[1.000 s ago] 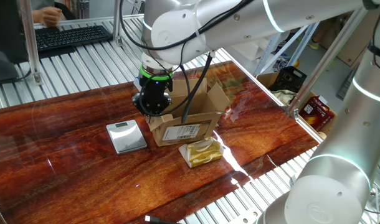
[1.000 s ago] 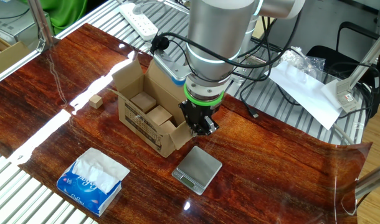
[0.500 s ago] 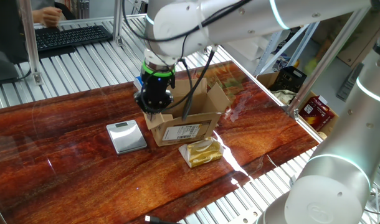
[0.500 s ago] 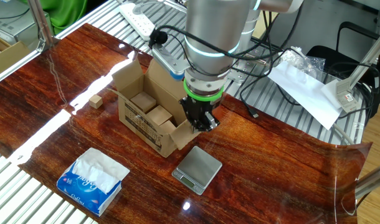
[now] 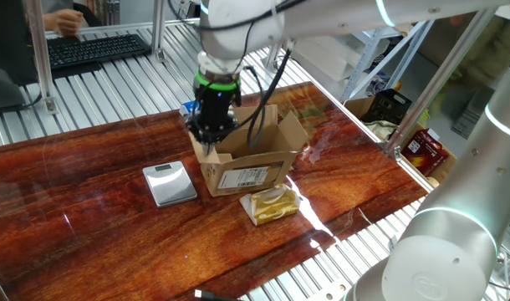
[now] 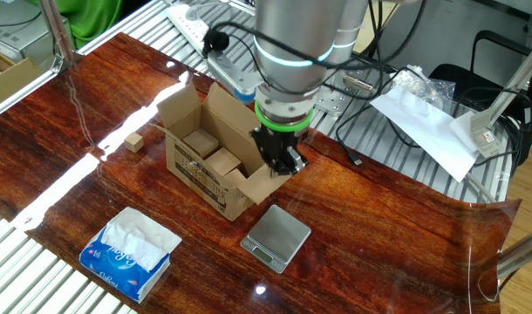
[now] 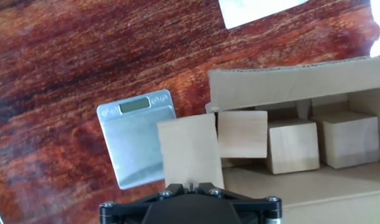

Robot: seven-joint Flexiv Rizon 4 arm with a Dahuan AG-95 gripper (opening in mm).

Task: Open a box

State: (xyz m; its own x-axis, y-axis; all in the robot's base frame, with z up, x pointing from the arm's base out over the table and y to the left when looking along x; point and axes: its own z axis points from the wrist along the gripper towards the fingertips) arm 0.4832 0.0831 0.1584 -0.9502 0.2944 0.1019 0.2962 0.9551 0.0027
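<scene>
In one fixed view, the box (image 5: pixel 248 163) sits on the dark wooden table (image 5: pixel 88 242), with its white barcode label facing the camera. The big flaps at the back and on the right side stand up. The gripper (image 5: pixel 206 140) hangs at the left end of the box, right at the small flap there. A small silver scale (image 5: pixel 170 184) lies just beside the box, and a yellow wrapped packet (image 5: pixel 272 204) lies in front of it. From here nobody can tell if the fingers are closed.

In the other fixed view, the box (image 6: pixel 209 161) is plainly open on top. Small wooden blocks (image 6: pixel 212 153) can be seen inside it. The gripper (image 6: pixel 282 163) is down at the short flap on the end near the scale (image 6: pixel 276 237). That flap looks partly folded out, not all the way down. One more little block (image 6: pixel 133 141) sits on the table away from the box, and a blue-and-white tissue packet (image 6: pixel 131 253) lies near the table edge. The fingers show at the edge of the flap, closed on it.

In the hand view, the short flap (image 7: pixel 190 152) runs straight up from between the fingers, so the gripper seems to be pinching that flap. Behind it are the open box (image 7: pixel 289 84), the blocks (image 7: pixel 293 146) and the scale (image 7: pixel 137 137).

The job looks almost done. Most flaps are already open. What seems left is to finish moving this last flap and then let it go.
</scene>
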